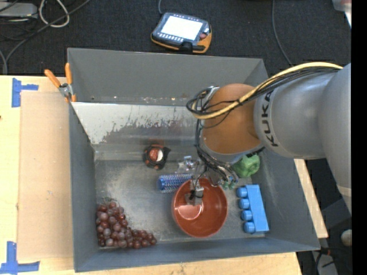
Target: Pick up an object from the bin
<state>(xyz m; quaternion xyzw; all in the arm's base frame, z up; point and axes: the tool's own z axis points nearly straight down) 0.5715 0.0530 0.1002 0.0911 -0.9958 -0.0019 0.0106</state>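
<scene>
At the near left corner of the grey metal bin [143, 96] lies a bunch of dark red grapes [117, 228], spread along the front wall. To the right of it, near the middle of the front, a red round bowl [213, 221] stands upright on the floor. Just beside the bowl on the right lies a blue building block [256, 209] with a row of round studs on its left side.

The gripper [196, 195] hangs over the inside of the red bowl, a little left of its centre. If it touches the bowl, I cannot tell, and also not if it is spread or closed together.

Just behind the bowl, on the left, lies a small blue ridged cylinder [174, 182]. On the right a green lumpy thing [248, 165] is partly hidden under the orange cover [229, 122] of the wrist. Farther back, near the rear wall, lies a small round thing [155, 156], dark and reddish.
</scene>
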